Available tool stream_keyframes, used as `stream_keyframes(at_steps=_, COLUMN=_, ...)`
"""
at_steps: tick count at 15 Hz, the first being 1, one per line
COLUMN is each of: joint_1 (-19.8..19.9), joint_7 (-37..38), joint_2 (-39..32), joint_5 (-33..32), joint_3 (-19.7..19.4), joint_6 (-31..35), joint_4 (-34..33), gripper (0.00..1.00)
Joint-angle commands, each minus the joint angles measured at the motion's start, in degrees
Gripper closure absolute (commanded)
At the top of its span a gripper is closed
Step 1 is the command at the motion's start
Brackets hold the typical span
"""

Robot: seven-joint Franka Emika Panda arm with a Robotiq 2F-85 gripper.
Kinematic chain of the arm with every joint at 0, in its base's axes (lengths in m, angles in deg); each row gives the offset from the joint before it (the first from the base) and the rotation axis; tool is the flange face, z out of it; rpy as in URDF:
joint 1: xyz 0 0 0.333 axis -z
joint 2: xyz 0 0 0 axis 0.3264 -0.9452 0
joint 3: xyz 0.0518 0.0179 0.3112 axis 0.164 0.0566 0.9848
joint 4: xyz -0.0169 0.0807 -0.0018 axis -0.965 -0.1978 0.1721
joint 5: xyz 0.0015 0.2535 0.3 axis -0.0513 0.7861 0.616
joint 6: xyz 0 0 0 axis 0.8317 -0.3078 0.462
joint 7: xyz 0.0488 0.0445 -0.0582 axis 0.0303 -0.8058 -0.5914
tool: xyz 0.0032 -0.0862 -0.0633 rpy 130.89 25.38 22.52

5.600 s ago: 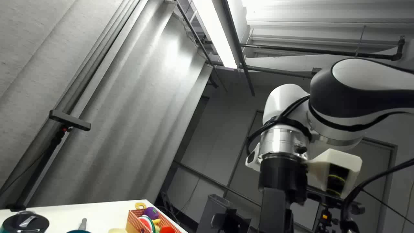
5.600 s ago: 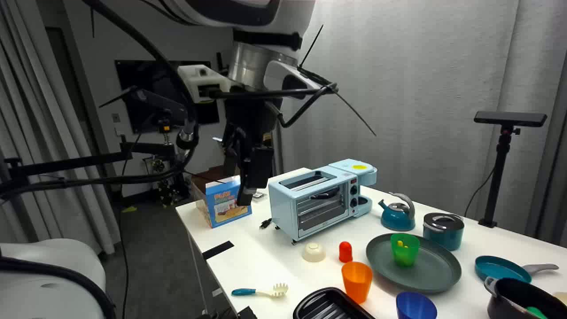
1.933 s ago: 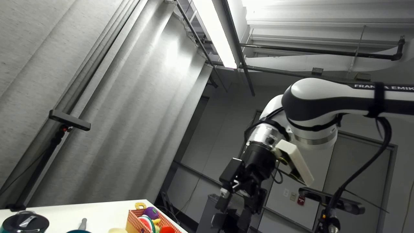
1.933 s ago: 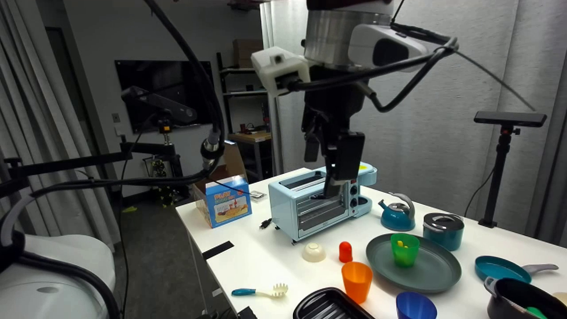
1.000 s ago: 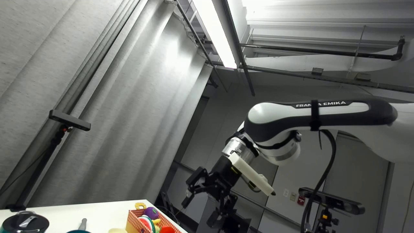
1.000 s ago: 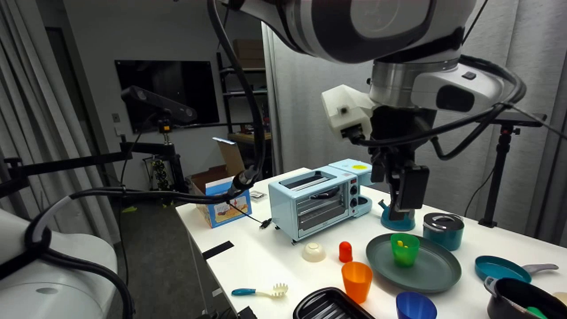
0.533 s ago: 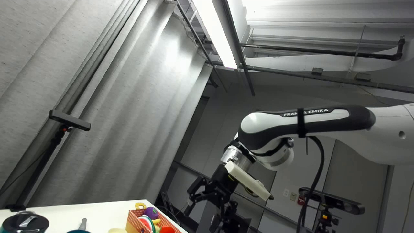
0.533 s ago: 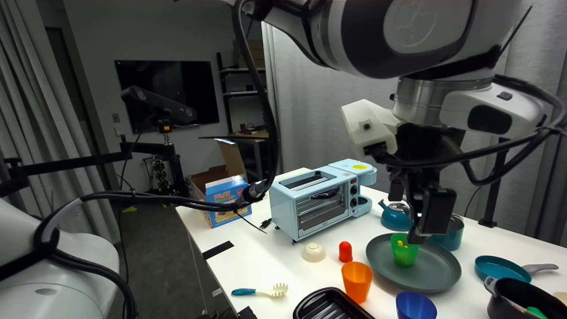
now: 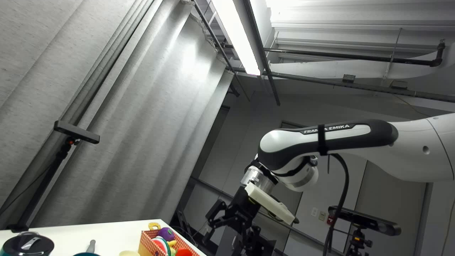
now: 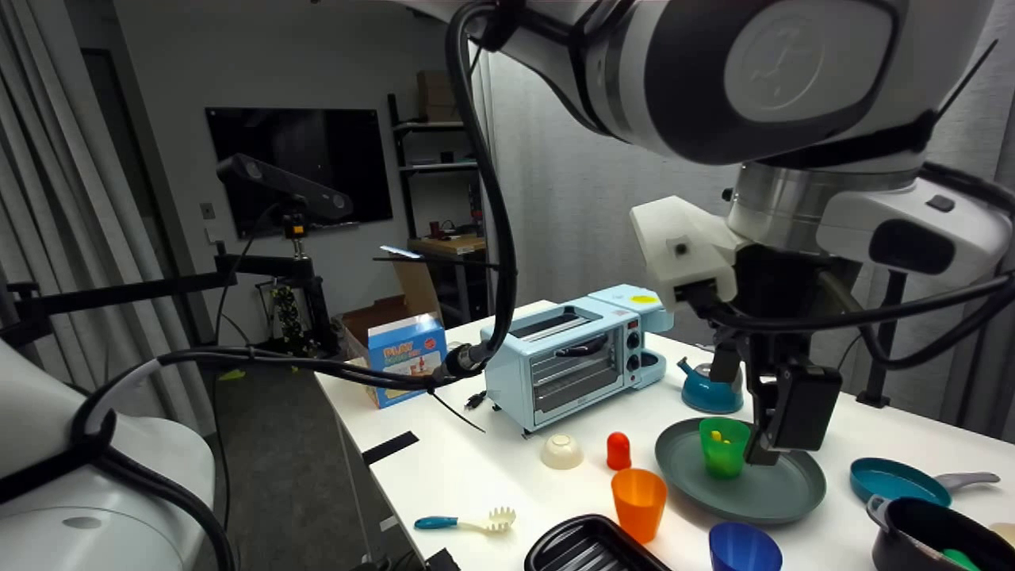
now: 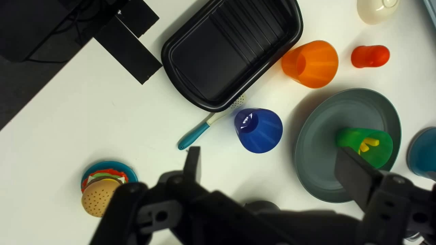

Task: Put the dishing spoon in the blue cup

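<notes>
A spoon [image 11: 193,136] with a teal handle and a cream, perforated head lies on the table in the wrist view. Its head is partly hidden by the black tray's edge. The blue cup [image 11: 258,131] stands just right of it; it also shows at the bottom of an exterior view [image 10: 744,547]. My gripper [image 11: 269,154] is open and empty, high above the table, its fingers wide apart. In an exterior view the gripper [image 10: 765,396] hangs in front of the plate. A pronged server [image 10: 468,522] with a teal handle lies left of the tray.
A black tray [image 11: 211,58], an orange cup [image 11: 311,64] and a red piece [image 11: 370,56] surround the area. A grey plate [image 11: 320,163] holds a green cup [image 11: 366,144] with yellow pieces. A toy burger [image 11: 102,195] and a dark pot [image 10: 936,531] also stand here.
The arm has swung over the table, moving right and lower in an exterior view, and has slowed over the last half second. The gripper stays open. The tabletop objects have not moved.
</notes>
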Motion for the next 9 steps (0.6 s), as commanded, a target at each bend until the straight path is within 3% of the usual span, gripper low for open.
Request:
stream_keyframes(at_steps=1, joint_1=-0.2, joint_7=0.0, joint_2=0.0, joint_5=-0.1, joint_3=-0.2, joint_6=-0.1, joint_4=-0.1, gripper=0.00)
stream_keyframes(at_steps=9, joint_1=0.6, joint_7=2.9, joint_2=1.9, joint_5=0.3, joint_3=-0.3, joint_6=1.2, joint_4=1.2, gripper=0.00)
